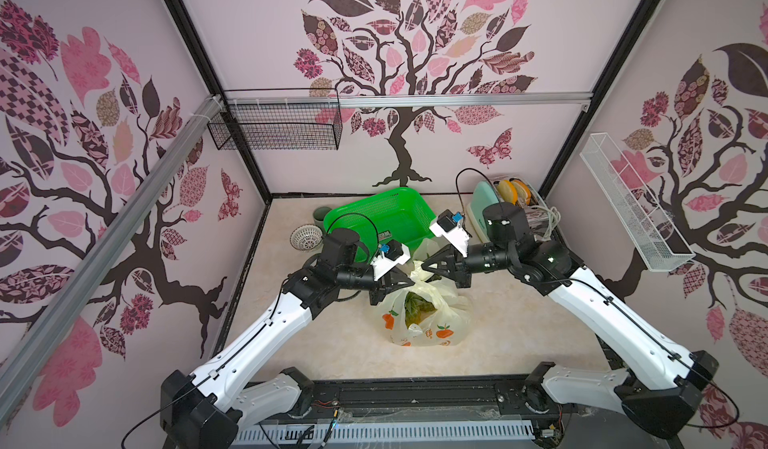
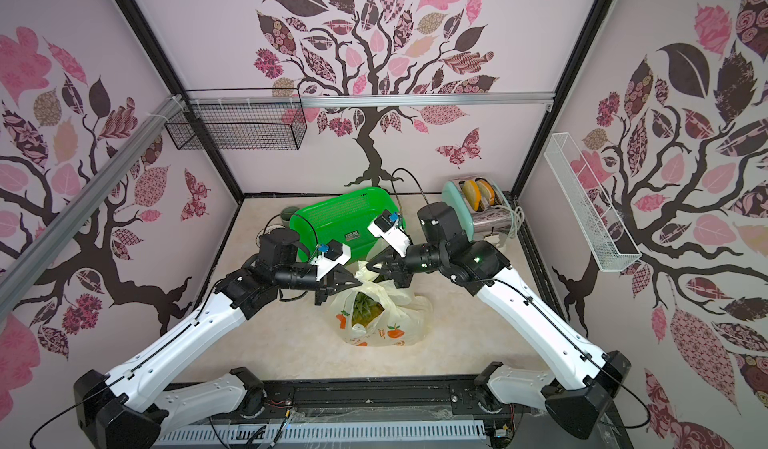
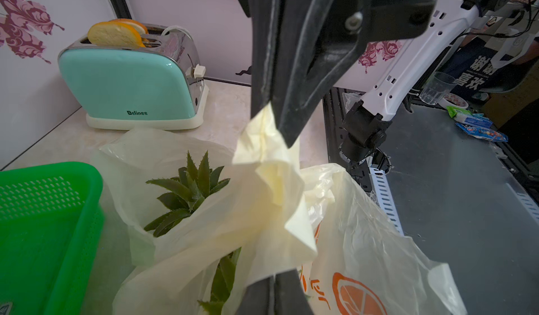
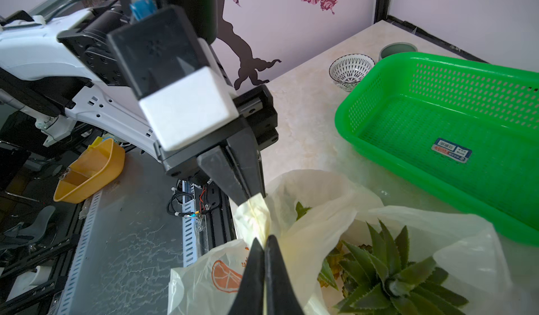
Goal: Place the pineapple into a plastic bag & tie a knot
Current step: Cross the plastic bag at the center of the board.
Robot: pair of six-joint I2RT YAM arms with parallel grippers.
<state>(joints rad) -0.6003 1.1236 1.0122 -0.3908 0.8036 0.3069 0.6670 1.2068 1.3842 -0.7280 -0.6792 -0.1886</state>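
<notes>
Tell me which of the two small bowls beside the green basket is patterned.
The white bowl with black markings, in front; the other bowl, behind it toward the back wall, is plain dark green.

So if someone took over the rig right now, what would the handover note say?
Hands: the left hand is shut on a handle strip of the plastic bag. The right hand is shut on what looks like the same strip, fingertips close to the left's.
Things: the plastic bag sits on the table in front of the green basket. The pineapple is inside, its crown showing at the open mouth.
Done: pineapple bagged.
Left: tie the knot; none shows yet.
</notes>
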